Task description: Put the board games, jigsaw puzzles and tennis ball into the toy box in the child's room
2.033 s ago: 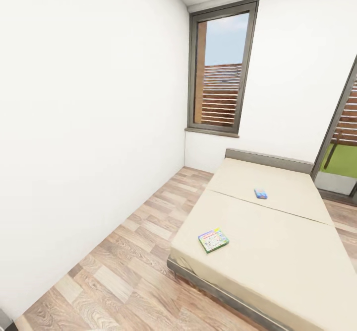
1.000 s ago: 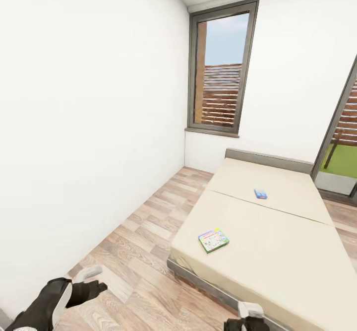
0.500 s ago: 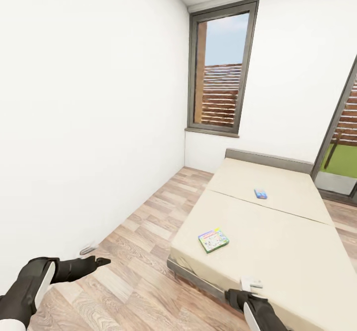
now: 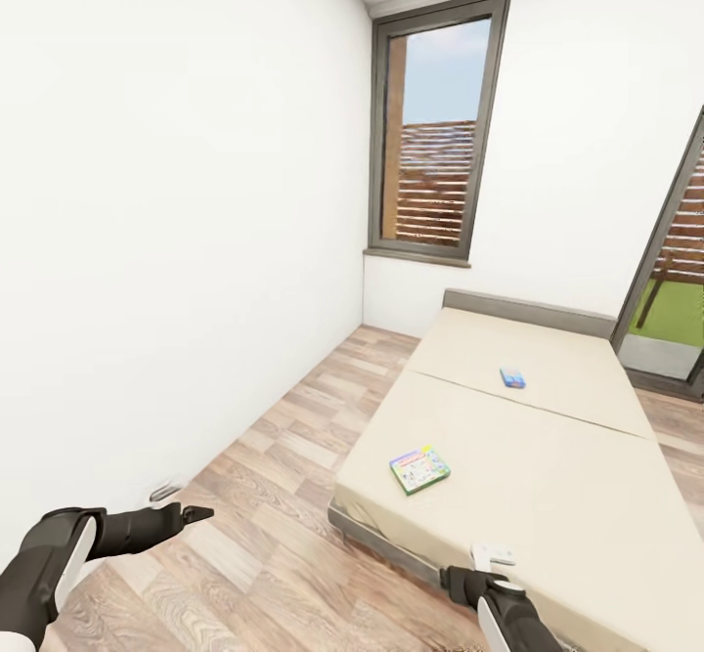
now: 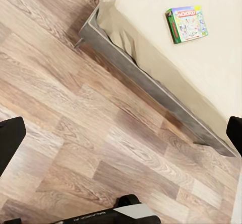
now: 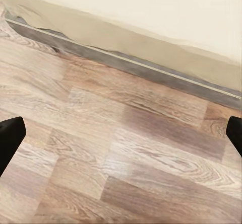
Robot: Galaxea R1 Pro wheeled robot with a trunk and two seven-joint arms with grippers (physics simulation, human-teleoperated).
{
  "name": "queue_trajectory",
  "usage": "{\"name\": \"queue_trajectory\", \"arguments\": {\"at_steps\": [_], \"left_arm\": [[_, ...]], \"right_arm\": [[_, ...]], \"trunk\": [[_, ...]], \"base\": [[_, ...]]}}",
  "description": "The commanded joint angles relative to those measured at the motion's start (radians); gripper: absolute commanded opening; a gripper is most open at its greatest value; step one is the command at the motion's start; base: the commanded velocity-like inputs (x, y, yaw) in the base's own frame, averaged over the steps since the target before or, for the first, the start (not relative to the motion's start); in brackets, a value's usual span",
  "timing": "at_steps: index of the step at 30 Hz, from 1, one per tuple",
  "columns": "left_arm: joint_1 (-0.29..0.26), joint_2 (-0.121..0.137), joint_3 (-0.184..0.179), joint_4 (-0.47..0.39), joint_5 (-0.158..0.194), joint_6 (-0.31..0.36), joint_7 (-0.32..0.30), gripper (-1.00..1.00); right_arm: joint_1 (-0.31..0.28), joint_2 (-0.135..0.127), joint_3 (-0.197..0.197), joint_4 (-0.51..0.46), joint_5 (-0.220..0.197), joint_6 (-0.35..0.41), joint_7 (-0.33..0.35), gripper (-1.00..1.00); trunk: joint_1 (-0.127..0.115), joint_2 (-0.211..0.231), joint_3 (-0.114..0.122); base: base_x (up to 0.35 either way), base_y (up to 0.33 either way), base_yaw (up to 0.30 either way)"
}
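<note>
Wood-plank floor (image 4: 274, 496) fills the lower left of our head view, and over it our left gripper (image 4: 176, 505) reaches from the bottom left corner, its fingers spread wide — in the left wrist view the two dark fingertips sit at opposite edges of the frame with bare planks between them. Our right gripper (image 4: 484, 559) pokes up at the bottom edge, right of centre, just at the near edge of the bed (image 4: 548, 496); its fingers also stand well apart in the right wrist view, with nothing between them.

We see no container; what carries the task's things is the bed, with its beige cover and dark grey frame. On its near half, toward the left edge, lies the larger board game (image 4: 420, 470), flat, lid up, its long axis running diagonally from lower left to upper right of the frame. Further back, just beyond the seam across the mattress, lies the small blue board game (image 4: 512, 376), also flat and apart from the first.

Compared with half a second ago, both grippers sit a touch higher in the frame and the whole scene has shifted slightly — our camera moved, while the games lie where they were. Beyond the headboard (image 4: 528, 312) stands a tall dark-framed window (image 4: 435, 134) in the white wall.
</note>
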Motion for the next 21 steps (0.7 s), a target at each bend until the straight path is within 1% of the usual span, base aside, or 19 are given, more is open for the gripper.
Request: {"name": "queue_trajectory", "arguments": {"at_steps": [1,14,21], "left_arm": [[0.000,0.000,0.001,0.000,0.003,0.008,-0.001,1.00],[0.000,0.000,0.001,0.000,0.003,0.003,0.000,1.00],[0.001,0.000,0.002,0.000,0.004,0.002,-0.001,1.00]], "right_arm": [[0.000,0.001,-0.002,-0.001,-0.006,0.005,-0.004,1.00],[0.000,0.001,0.000,0.000,-0.004,0.006,-0.004,1.00],[0.000,0.001,0.000,0.001,-0.003,0.005,-0.004,1.00]], "trunk": [[0.000,-0.001,-0.003],[0.000,-0.001,-0.024],[0.000,-0.001,-0.034]], "base": [[0.000,0.000,-0.089],[0.001,0.000,-0.101],[0.129,0.071,-0.157]]}}
